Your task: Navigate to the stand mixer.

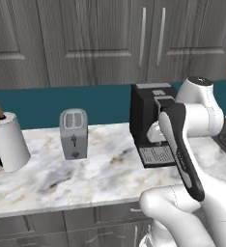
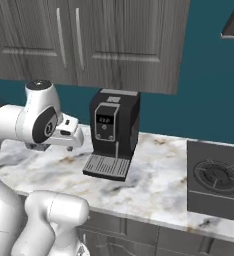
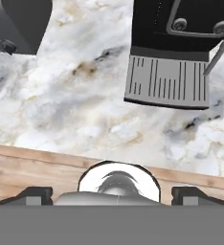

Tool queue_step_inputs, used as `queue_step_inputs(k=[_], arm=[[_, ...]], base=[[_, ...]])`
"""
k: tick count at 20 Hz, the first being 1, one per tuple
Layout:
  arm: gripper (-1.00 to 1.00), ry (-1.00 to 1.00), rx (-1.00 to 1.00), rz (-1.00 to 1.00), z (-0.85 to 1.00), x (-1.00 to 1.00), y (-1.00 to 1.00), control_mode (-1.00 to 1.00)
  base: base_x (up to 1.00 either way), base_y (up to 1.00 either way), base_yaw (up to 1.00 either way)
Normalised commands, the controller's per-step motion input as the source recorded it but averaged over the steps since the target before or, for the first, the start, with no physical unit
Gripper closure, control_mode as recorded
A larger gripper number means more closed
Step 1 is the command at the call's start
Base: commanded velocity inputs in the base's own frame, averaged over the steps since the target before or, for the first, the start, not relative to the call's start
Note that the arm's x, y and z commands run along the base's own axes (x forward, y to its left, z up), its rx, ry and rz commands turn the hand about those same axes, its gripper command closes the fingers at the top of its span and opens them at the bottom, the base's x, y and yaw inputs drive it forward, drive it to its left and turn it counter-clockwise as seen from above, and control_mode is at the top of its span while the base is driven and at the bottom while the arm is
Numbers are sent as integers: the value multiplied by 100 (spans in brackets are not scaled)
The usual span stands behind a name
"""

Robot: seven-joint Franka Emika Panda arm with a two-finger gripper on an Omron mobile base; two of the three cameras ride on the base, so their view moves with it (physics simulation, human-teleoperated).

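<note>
The stand mixer is out of view. My gripper (image 3: 117, 195) hangs folded close to the arm, over the marble counter (image 1: 105, 173) just in front of the black coffee machine. In the hand view its two dark fingertips (image 3: 37, 194) sit far apart at the bottom corners with nothing between them, so it is open. The white hand (image 2: 69, 134) juts out beside the arm's upper joint in the right base view.
A boxy black coffee machine (image 1: 148, 120) (image 2: 114, 125) (image 3: 181, 28) stands straight ahead. A silver toaster (image 1: 74, 134) and a paper towel roll (image 1: 9, 142) stand to its left. A cooktop (image 2: 216, 180) lies to the right. Grey cabinets (image 1: 110, 38) hang above.
</note>
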Motion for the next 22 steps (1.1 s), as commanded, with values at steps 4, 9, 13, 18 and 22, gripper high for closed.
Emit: queue_step_inputs(k=[4,9,13,18,22], arm=[[-100,0,0,0,0,0,0,100],[-100,0,0,0,0,0,0,100],[-100,0,0,0,0,0,0,100],[-100,0,0,0,0,0,0,100],[-100,0,0,0,0,0,0,100]], base=[[-27,-8,61],[-26,-5,72],[-15,0,79],[-4,1,80],[0,9,78]])
